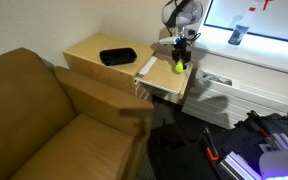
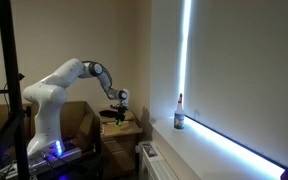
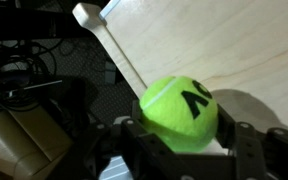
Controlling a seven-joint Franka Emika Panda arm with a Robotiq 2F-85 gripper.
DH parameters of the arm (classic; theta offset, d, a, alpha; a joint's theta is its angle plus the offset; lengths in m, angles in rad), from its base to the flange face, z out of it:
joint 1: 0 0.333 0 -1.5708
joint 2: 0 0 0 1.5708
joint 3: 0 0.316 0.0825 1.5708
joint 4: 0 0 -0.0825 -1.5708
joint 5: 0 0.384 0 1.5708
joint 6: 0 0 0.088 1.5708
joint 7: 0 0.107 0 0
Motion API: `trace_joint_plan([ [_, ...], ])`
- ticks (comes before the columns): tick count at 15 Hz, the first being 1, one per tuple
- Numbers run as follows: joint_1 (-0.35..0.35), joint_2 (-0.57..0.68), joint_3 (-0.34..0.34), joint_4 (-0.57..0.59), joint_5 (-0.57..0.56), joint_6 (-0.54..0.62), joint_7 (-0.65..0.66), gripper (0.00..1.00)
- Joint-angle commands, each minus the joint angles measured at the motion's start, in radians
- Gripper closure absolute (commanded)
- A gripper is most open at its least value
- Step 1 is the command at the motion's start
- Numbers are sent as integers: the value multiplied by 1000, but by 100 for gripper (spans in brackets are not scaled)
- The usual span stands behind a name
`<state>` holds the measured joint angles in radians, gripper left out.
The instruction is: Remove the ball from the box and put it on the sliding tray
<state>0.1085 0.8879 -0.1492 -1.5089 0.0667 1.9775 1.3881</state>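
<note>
1. The gripper point(image 3: 187, 145) is clamped on the ball point(image 3: 179, 112). In the wrist view, a dark finger point(image 3: 249, 148) presses on each side, low and center in frame.
2. The ball sits over the light-wood sliding tray point(image 3: 224, 40), right of the tray's white strip point(image 3: 112, 45). Can't tell if it's actually touching the wood.
3. In an exterior view, the ball point(image 1: 179, 67) is upper center, well apart from the black box point(image 1: 117, 56), which is on the cabinet top point(image 1: 89, 52).
4. A brown sofa point(image 1: 34, 110) fills the left.
</note>
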Motion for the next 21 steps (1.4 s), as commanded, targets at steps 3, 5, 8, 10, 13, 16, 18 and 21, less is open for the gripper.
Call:
trace_joint_plan([
  [3, -43, 17, 14, 11, 11, -23, -16, 31],
  [5, -44, 41, 10, 36, 11, -34, 0, 56],
  [8, -49, 45, 23, 33, 11, -24, -27, 56],
  [10, -34, 33, 21, 12, 2, 2, -28, 56],
  [13, -21, 6, 25, -17, -2, 33, -34, 56],
  [16, -9, 30, 30, 14, -9, 0, -38, 56],
  [18, 4, 59, 32, 41, -19, -25, -39, 56],
  [21, 12, 81, 38, 54, -26, -40, -43, 56],
])
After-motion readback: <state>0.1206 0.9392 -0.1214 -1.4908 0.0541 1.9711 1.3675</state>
